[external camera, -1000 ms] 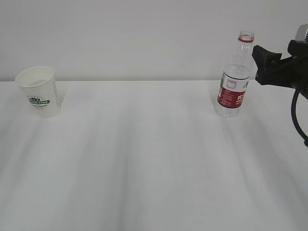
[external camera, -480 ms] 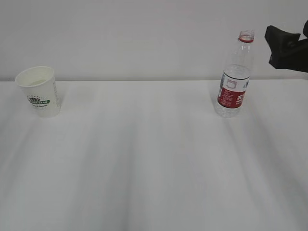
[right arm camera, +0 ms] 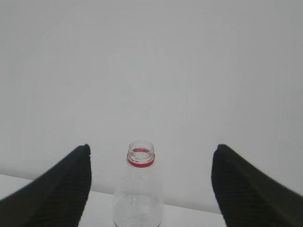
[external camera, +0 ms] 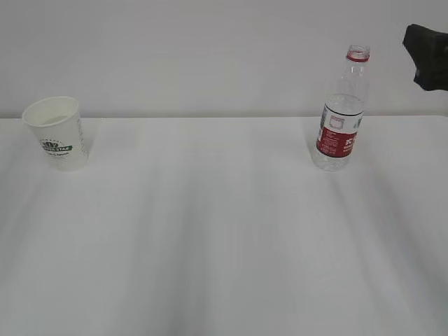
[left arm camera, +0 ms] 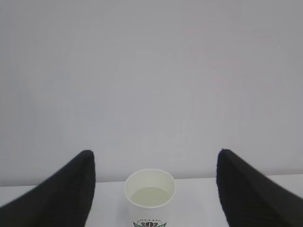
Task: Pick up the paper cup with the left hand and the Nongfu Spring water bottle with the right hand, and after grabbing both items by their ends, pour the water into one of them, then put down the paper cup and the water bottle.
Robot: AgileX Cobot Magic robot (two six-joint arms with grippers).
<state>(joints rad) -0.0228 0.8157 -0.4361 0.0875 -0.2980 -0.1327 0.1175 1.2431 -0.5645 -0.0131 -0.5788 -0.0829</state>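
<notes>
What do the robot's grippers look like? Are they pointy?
Yes. Each wrist view shows two matte black fingers, wide at the base and narrowing to rounded points. The left gripper and the right gripper look alike, with no markings or cables visible. In the exterior view only a black, blocky bit of the right gripper shows at the edge.

The scene is evenly and brightly lit, with only faint, soft shadows cast on the white table (external camera: 224,231). Slight softness is seen throughout, and no glare.
</notes>
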